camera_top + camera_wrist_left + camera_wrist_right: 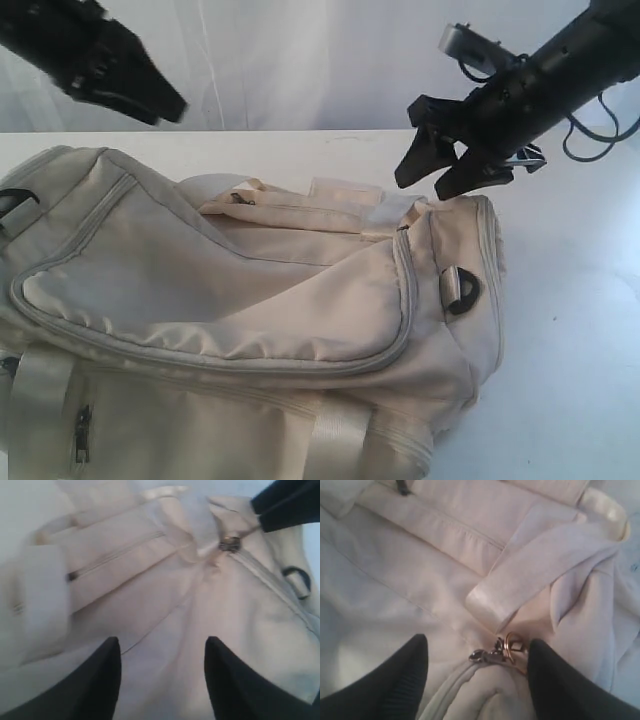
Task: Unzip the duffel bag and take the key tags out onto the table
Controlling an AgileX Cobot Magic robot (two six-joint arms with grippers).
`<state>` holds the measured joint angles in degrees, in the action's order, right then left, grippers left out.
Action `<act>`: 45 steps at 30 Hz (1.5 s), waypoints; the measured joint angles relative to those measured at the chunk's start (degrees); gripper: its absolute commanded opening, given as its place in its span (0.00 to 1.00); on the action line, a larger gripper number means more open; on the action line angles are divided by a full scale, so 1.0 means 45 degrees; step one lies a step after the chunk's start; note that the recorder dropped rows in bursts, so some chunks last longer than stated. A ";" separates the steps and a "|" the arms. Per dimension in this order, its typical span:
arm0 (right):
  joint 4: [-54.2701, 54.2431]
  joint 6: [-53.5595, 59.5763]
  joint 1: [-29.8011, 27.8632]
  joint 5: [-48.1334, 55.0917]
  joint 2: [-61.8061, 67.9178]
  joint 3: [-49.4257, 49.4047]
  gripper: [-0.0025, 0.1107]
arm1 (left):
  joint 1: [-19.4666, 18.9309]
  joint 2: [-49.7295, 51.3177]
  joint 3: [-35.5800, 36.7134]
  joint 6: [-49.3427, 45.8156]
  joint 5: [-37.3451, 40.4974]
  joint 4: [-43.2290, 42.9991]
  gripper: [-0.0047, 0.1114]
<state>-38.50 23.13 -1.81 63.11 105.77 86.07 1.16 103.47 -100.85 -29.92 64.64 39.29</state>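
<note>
Exterior view has the duffel bag [250, 300] lying on the white table [570, 350], long axis running left to right, the end with the black D-ring [463, 290] pointing right. The right gripper [425, 185] hangs just above that end, fingers spread, over the zipper pull [492, 655]. The left gripper [162, 642] hovers over the bag's other end, fingers parted too.
</note>
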 measured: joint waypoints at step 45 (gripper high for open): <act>0.2227 -0.0881 -0.0571 0.0341 -0.7135 -0.3442 0.41 | 0.4296 0.6229 -0.4361 -0.0452 -0.2090 0.1779 0.58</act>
<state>-28.47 19.17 -4.38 64.64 73.66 70.58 20.49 131.50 -120.48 -31.95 55.23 47.29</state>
